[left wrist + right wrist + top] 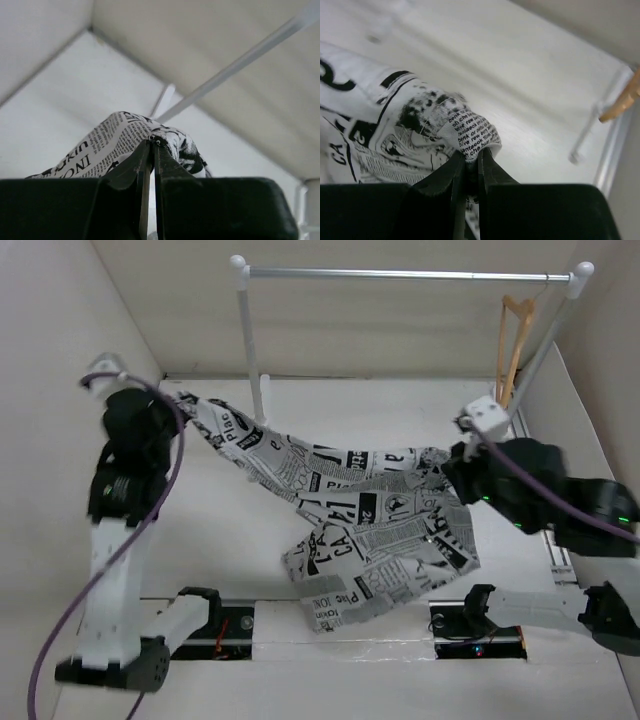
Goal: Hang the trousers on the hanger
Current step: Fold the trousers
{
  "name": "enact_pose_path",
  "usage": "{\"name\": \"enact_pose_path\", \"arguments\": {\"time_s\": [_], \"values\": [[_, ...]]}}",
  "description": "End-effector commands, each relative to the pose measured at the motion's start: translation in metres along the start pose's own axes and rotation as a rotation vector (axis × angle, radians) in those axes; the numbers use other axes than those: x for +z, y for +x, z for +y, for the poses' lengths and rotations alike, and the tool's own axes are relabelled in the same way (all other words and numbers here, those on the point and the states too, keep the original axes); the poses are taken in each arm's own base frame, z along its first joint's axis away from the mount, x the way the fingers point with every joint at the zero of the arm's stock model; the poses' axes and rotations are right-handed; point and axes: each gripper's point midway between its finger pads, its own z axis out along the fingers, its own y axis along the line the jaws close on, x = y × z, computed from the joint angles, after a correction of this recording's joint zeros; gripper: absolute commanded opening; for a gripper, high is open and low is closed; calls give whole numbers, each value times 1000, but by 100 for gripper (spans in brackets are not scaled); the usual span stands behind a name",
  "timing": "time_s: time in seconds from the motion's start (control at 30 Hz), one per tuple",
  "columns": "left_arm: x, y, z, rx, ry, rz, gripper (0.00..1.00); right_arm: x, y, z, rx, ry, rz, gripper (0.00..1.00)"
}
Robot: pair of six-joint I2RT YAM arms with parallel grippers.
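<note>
Two claws held the trousers (370,510) stretched between them. The left claw (152,142) was pressed together on one end of the fabric, the right claw (472,159) pinched the other, and the middle sagged onto the worktop (230,540). The hanger (515,340) hung on the rail (400,273), near the right claw and untouched. I judged this the lift-and-carry step; next, the cloth needed releasing onto the worktop.

Materials & finish
Soft white black-printed cloth trousers (370,530) looked matt, creased; light tan triangular wooden hanger (516,340) smooth w/ thin metal hook; silver metal rail (400,274) shiny; white tabletop (240,510) matt.
</note>
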Motion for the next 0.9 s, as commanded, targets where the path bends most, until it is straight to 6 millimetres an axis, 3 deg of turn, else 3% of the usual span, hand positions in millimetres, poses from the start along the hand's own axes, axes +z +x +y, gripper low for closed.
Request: {"name": "enact_pose_path", "arguments": {"time_s": [0.0,0.03,0.07,0.1,0.13,0.17,0.2,0.23,0.27,0.3,0.33,0.4,0.43,0.5,0.53,0.57,0.6,0.63,0.7,0.73,0.8,0.83,0.87], "values": [[89,91,-24,55,53,221,0,45,32,-48,-93,336,112,0],[119,124,-21,78,19,296,0,61,28,-50,-66,350,82,0],[129,140,-29,95,37,352,7,79,49,-66,-53,392,136,0],[134,159,-27,139,18,429,17,88,55,-76,-68,408,150,0],[145,177,-48,211,40,485,24,100,56,-86,-45,430,141,0],[138,190,-48,276,17,538,26,108,70,-106,-17,474,179,0],[133,195,-55,318,27,544,37,111,75,-118,-11,507,190,0],[124,190,-54,356,6,512,43,114,78,-130,1,549,204,0],[106,198,-62,383,38,520,46,111,81,-140,14,582,211,0],[94,199,-60,385,42,517,54,108,88,-154,30,627,226,0],[70,202,-47,374,55,530,54,107,88,-160,40,643,214,3],[45,211,-36,312,94,555,55,104,89,-162,38,630,194,30],[24,227,-12,294,95,590,54,110,95,-157,31,592,195,59],[3,254,-7,228,180,668,49,118,106,-140,53,493,211,69],[-8,278,12,228,167,731,48,126,123,-125,39,435,253,71],[-13,291,12,207,194,771,48,130,132,-111,39,371,269,71],[-22,313,11,169,245,845,48,132,151,-95,34,314,310,68],[-27,323,17,166,237,883,48,131,159,-88,22,294,322,66],[-23,332,8,142,279,886,49,122,173,-86,29,325,339,65],[-19,342,10,149,271,912,50,117,176,-84,31,327,340,56],[-18,351,-5,161,319,932,50,121,176,-67,11,224,310,21],[-22,363,-23,220,348,943,50,123,173,-61,11,195,290,1],[-27,367,-62,281,409,915,52,132,178,-36,18,84,298,0]]}}
